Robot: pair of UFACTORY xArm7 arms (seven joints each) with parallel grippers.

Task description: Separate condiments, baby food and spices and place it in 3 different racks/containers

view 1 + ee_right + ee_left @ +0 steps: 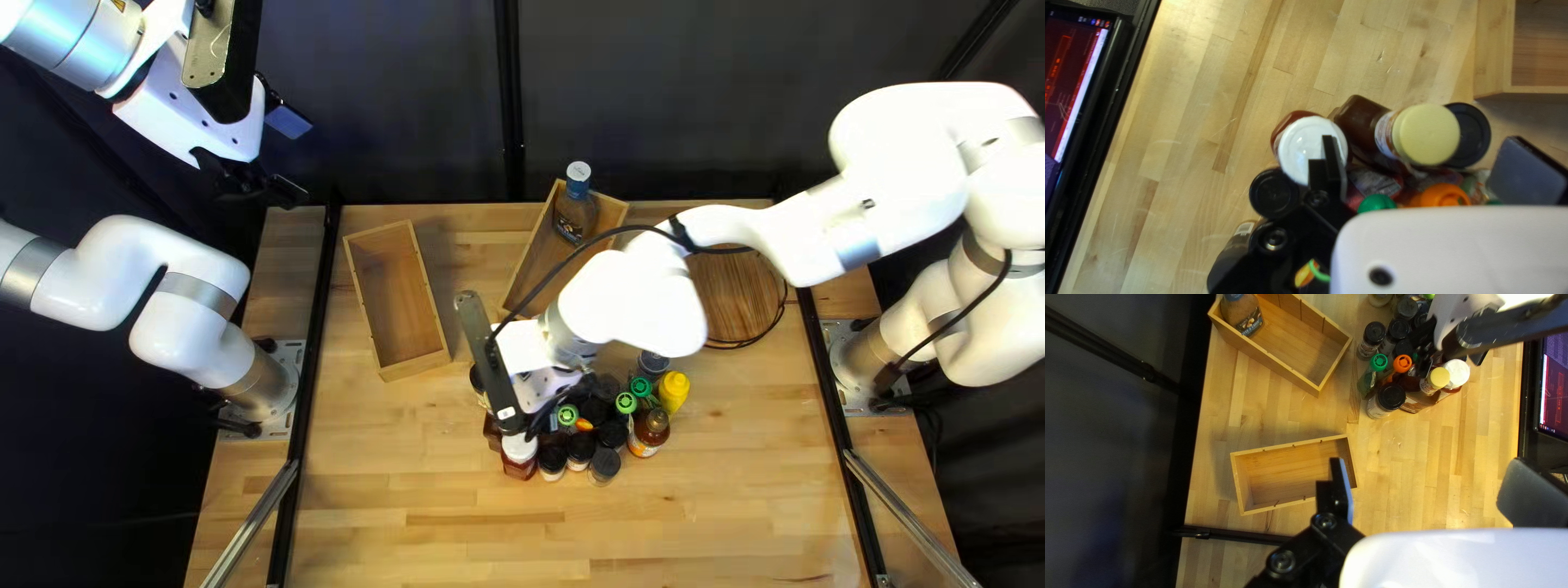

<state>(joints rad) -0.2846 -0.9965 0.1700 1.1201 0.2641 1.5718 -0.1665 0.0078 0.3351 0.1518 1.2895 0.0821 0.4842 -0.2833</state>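
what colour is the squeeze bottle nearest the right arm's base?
Squeeze bottle: yellow, nozzle too. Best in top left view.

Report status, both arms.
Left tool open. Right tool open at bottle cluster. Blue-capped bottle in wooden box. White cap may foul one finger.

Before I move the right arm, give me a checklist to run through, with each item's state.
1. Left gripper open: ok.
2. Right gripper open over the bottles: ok.
3. Blue-capped bottle inside a wooden box: ok.
4. Other wooden box with nothing in it: ok.
5. White-capped bottle free of the right gripper: cannot tell.
6. Round wooden board fully in sight: not ok, partly hidden.
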